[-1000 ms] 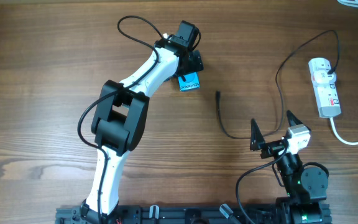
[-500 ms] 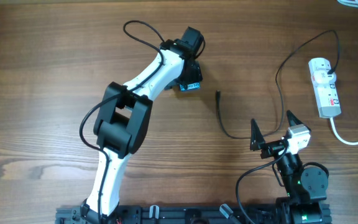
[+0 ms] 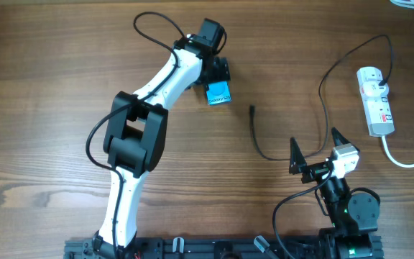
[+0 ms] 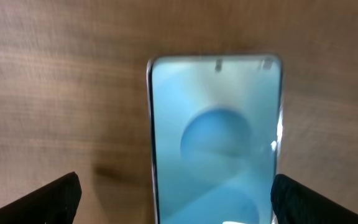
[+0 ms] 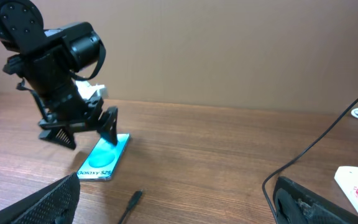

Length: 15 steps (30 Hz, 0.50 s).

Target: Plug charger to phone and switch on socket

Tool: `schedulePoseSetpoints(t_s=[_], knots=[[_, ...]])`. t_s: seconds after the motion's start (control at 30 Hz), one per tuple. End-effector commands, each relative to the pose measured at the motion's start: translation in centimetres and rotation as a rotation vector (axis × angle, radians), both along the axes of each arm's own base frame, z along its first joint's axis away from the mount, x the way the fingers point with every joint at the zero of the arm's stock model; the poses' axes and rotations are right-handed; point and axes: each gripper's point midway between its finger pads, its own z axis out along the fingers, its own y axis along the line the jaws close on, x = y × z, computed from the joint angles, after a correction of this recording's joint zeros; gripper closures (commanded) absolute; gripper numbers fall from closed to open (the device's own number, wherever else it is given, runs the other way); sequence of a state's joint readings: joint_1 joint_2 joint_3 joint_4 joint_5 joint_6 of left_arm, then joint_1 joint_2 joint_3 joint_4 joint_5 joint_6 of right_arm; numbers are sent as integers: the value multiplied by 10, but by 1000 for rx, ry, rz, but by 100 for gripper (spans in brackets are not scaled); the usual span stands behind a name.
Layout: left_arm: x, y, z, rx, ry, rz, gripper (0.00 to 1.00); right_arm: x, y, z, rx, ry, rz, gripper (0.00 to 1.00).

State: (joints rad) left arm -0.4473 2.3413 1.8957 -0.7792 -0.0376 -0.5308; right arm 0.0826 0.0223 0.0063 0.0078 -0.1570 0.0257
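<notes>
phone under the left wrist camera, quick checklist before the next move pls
1. Left gripper jaws wide open: ok.
2. Phone lying flat, screen up, between its fingers: ok.
3. Phone centred between those fingers: not ok, it sits nearer one finger.
4. Charger plug tip loose on the table, apart from the phone: ok.
5. Right gripper open and empty: ok.
6. Socket switch position: cannot tell.

place: robot lab | signs: black mounting rail (image 3: 192, 248), wooden table (image 3: 34, 108), plain brown wall (image 5: 229, 50) behind left gripper (image 5: 84, 130)
</notes>
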Motion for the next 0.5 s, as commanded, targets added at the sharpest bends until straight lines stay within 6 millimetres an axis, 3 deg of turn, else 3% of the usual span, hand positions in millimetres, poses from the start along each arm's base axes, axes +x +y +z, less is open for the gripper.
schedulePoseSetpoints(t_s=[0.0,0.13,0.23,0.33,0.47], knots=[[7,-18,-17,7,-30,-44,2,-1,4,2,2,-8,20,0],[-4,-33,-40,22,0,-75,1,-1,4,2,2,-8,20,0],[-14,-31,-60,69,35,-54,3,-1,4,2,2,-8,20,0],[-33,-19,-68,97,124,12,25,-1,4,2,2,-8,20,0],[-57,-6,-72,154,222,10,31,-1,4,2,2,-8,20,0]])
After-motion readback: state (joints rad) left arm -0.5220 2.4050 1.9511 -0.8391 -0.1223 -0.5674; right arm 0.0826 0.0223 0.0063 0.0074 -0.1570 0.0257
